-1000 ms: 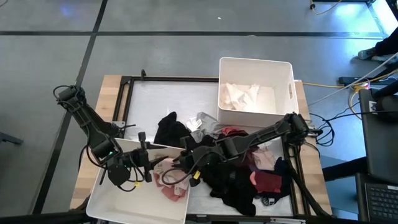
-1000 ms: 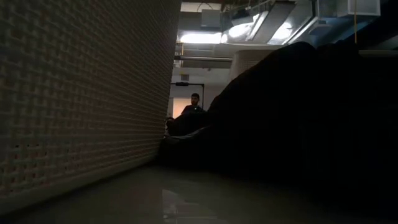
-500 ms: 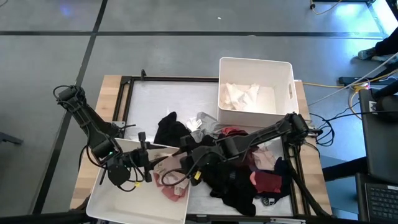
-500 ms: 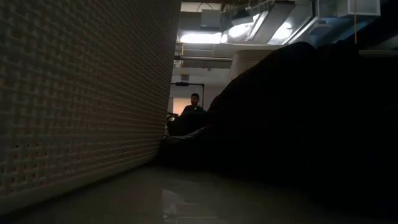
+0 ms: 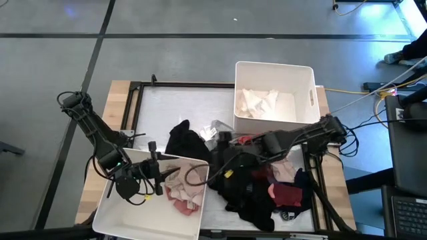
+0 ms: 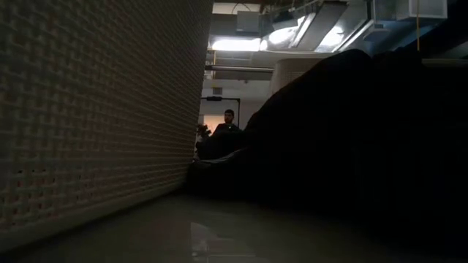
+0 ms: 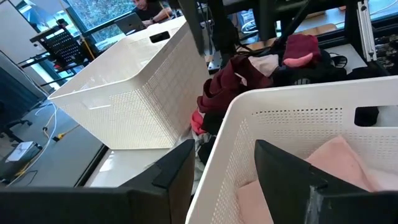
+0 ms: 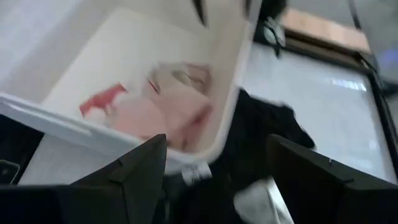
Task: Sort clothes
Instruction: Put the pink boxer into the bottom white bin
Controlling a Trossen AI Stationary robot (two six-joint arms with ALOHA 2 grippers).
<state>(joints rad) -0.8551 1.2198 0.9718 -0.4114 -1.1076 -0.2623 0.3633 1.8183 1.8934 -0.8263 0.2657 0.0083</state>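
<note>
White plastic bin (image 5: 110,217) sits at the near-left corner of the bench (image 5: 120,90), holding a small heap of pink garments (image 5: 185,193) at its right end. Right wrist view shows the same pink heap (image 8: 168,112) plus a red piece (image 8: 102,99) inside that bin.

Left pincer (image 5: 155,175) sits at the bin's upper rim. In the left wrist view its two dark fingers (image 7: 177,168) hang above the bin's inside, the perforated bin wall (image 7: 298,118) beyond their tips. They stand part open with nothing between them.

Right pincer (image 5: 217,143) hangs over the dark clothes just right of the near bin, fingers (image 8: 140,162) wide apart and empty, with nothing between them but the bin corner and black fabric (image 8: 261,134) below.

Second white bin (image 5: 308,77) is at the far right of the bench with white garments (image 5: 257,101) in it.

Unsorted pile (image 5: 257,190) lies between and below the two bins: mostly black, with maroon (image 5: 287,195), pink (image 5: 285,172) and red (image 5: 250,141) pieces, and one black garment (image 5: 181,139) spread toward bench centre. A grey-white piece (image 5: 212,130) lies just beside the far bin's near-left corner.

Low view is mostly blocked by a bin wall (image 6: 88,109) and dark fabric (image 6: 351,146); a person (image 6: 227,130) sits far back in the room.
</note>
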